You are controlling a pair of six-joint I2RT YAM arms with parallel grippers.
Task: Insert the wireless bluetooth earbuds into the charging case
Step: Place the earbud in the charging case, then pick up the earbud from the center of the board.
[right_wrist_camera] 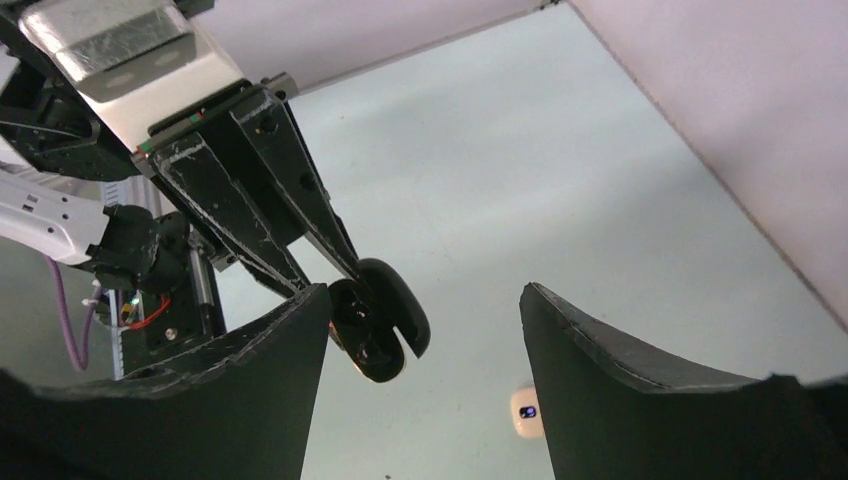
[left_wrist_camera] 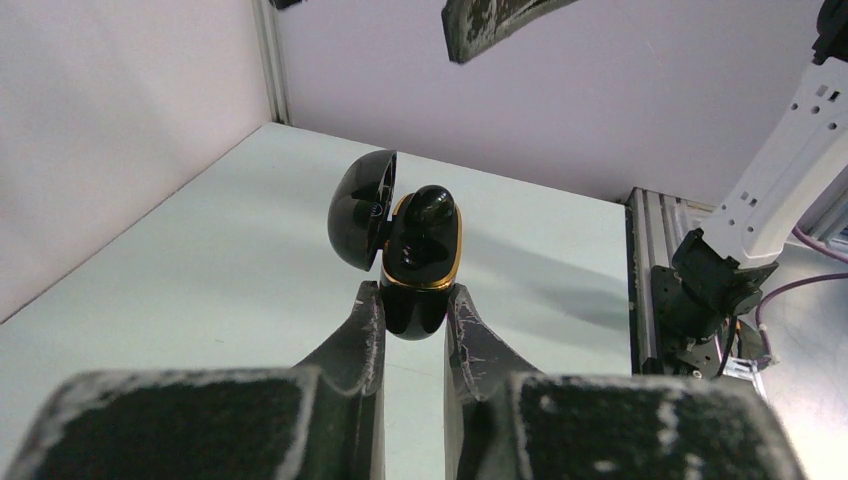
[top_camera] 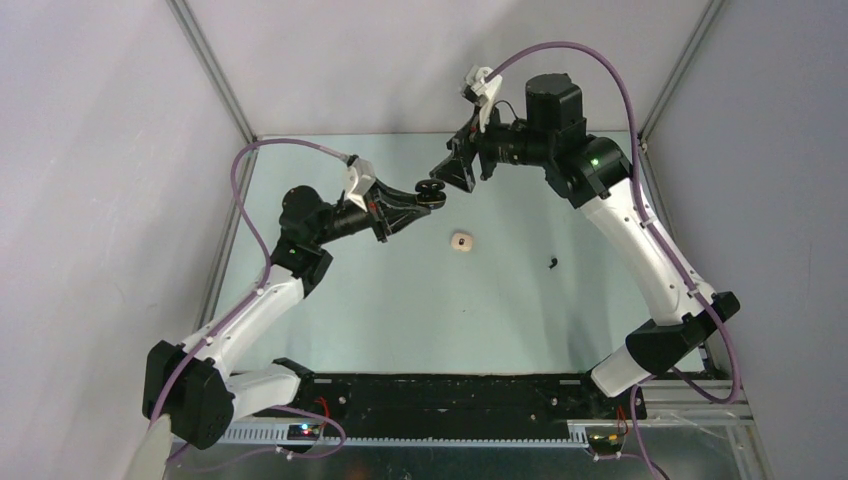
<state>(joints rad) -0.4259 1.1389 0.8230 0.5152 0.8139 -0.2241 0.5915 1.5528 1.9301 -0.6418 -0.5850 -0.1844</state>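
My left gripper [top_camera: 428, 196] is shut on the black charging case [top_camera: 433, 191] and holds it above the table. In the left wrist view the fingers [left_wrist_camera: 372, 310] pinch the case's lower body [left_wrist_camera: 418, 300]. Its lid [left_wrist_camera: 360, 212] is open to the left, and a black rounded earbud [left_wrist_camera: 432, 205] seems to sit inside the gold rim. My right gripper [top_camera: 455, 172] is open and empty, just right of the case. In the right wrist view the case [right_wrist_camera: 380, 330] hangs by my left gripper's fingertips. A tiny black earbud [top_camera: 552, 263] lies on the table.
A cream-white rounded case [top_camera: 461, 242] lies mid-table below both grippers; it also shows in the right wrist view [right_wrist_camera: 527, 412]. Grey walls and metal frame posts [top_camera: 215, 70] enclose the pale green table [top_camera: 400, 310].
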